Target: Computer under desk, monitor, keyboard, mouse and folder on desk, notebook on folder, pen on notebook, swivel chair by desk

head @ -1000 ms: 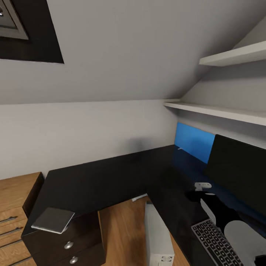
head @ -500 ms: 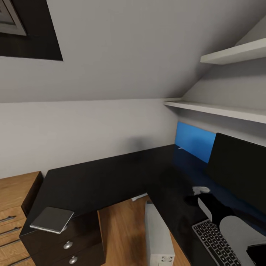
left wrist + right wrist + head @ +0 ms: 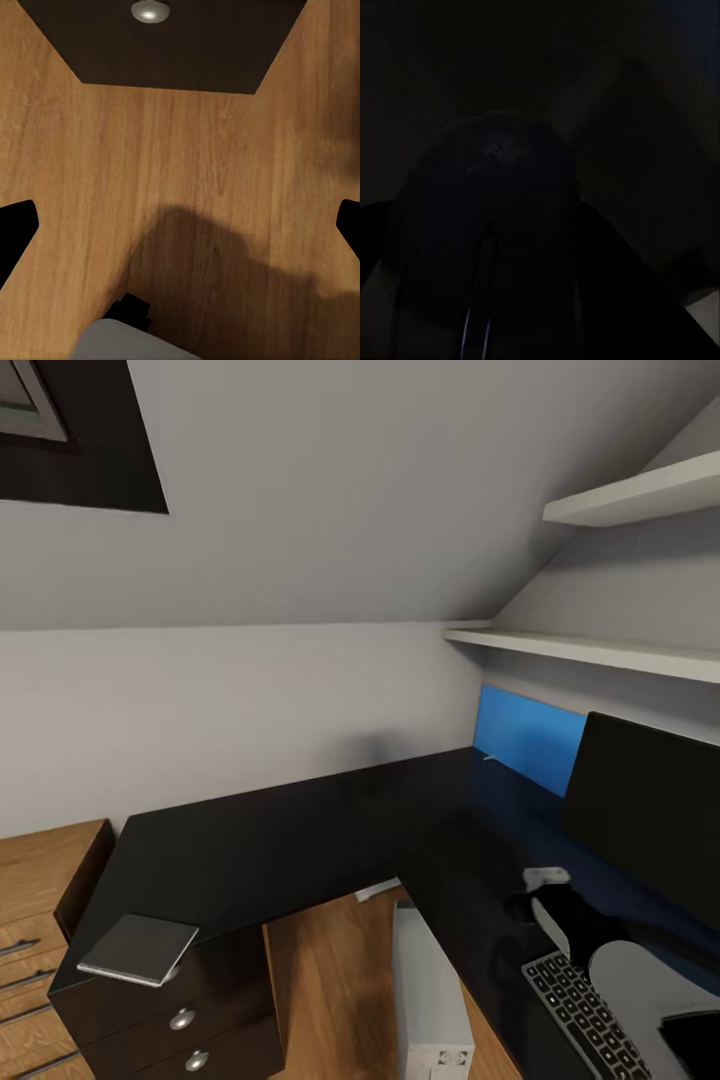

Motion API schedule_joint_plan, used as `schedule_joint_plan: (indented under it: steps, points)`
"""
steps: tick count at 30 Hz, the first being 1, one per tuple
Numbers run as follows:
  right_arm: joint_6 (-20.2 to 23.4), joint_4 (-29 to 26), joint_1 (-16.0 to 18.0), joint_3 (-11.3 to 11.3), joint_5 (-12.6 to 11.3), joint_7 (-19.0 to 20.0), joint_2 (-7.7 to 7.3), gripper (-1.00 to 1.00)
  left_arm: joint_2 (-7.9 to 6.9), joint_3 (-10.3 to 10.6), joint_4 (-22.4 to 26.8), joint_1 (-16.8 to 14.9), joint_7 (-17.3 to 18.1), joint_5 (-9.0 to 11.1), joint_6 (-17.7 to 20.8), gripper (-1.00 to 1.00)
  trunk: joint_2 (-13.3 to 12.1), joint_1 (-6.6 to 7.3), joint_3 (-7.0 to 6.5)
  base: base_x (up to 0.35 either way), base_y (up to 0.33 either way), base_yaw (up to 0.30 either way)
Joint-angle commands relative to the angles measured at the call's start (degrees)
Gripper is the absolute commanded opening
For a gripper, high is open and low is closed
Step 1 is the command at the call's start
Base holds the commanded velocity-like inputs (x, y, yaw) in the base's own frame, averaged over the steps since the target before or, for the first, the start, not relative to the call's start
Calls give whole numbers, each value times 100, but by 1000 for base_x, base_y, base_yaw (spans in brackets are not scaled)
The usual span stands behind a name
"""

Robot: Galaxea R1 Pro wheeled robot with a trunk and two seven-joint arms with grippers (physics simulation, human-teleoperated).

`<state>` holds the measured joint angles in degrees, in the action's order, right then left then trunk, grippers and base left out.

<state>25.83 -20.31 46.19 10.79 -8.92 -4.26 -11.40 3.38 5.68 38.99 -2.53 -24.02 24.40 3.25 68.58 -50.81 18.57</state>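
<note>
In about the same place as a second ago: right gripper (image 3: 528, 905), apparently closed around the mouse (image 3: 491, 225), low over the desk (image 3: 300, 840) beside the monitor (image 3: 650, 810). Left gripper (image 3: 180, 225) spread wide above floor. Risk: mouse slipping from a shallow pinch.

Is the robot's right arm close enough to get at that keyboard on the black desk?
Probably yes. The right arm already reaches out over the desk just beside the keyboard, and nothing stands between them. The monitor sits farther back.
</note>
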Motion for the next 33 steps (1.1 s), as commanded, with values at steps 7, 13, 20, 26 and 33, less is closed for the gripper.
schedule_joint_plan:
  steps: [7,13,20,26,33]
  points:
    - [14,-8,4,38,-75,-66,15,-100,-4,28,12,-2,-45,34,21,100,287,-155,134,0,0,0]
    - [3,-8,5,37,-75,-66,15,-100,-4,22,12,-2,-46,53,41,100,528,-286,241,0,0,0]
    - [-24,-10,5,37,-75,-65,23,-100,7,29,-9,-2,-50,47,36,100,808,-440,367,-91,0,0]
    - [-69,-19,5,37,-75,-66,24,-100,5,35,-12,-2,-50,34,15,100,889,-484,403,-40,0,0]
    - [-478,-24,5,37,-75,-66,22,-100,5,39,-11,-2,-50,30,9,100,889,-484,403,-3,0,0]
